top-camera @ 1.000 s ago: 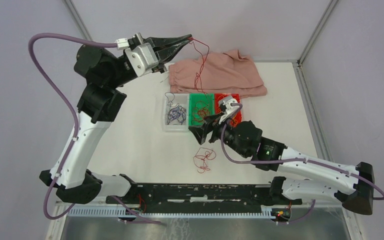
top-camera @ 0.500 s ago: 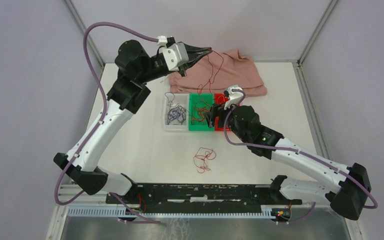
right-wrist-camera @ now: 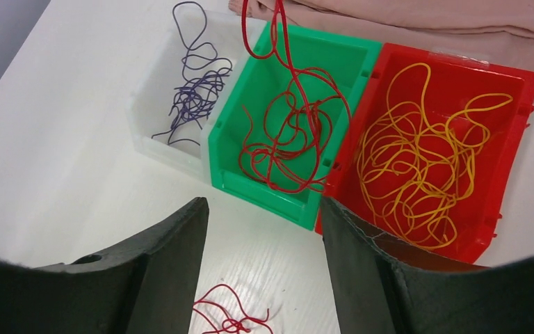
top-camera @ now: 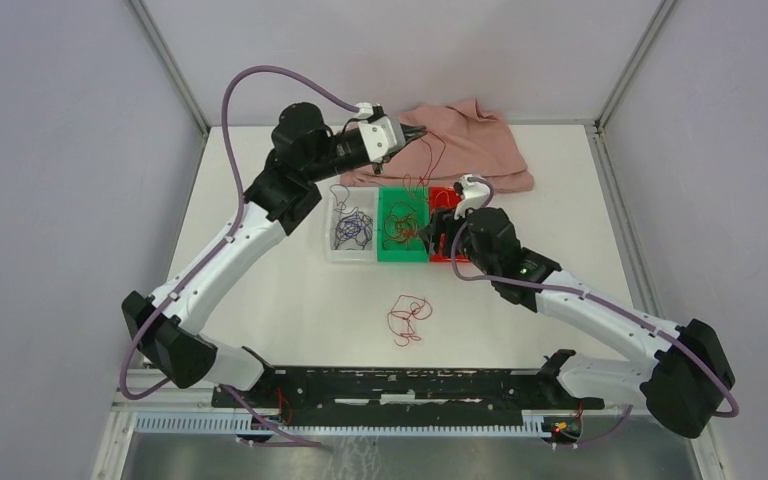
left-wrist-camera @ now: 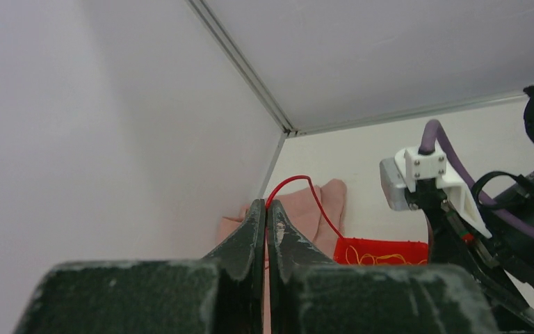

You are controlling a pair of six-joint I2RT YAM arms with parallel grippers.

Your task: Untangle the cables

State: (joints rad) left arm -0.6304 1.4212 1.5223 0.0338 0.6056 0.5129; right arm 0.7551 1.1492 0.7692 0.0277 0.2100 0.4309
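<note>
smooth white table [top-camera: 260, 290] bears boxy plastic bins [right-wrist-camera: 261, 189] of thin tangled cables [right-wrist-camera: 281, 149].

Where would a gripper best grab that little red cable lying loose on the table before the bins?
Probably at the bunched middle of the loose red cable, coming straight down from above: it lies flat on the table, and that is where strands cross.

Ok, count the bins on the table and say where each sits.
3, in a row before the pink cloth: clear bin left, green bin middle, red bin right. None seems hidden.
</note>
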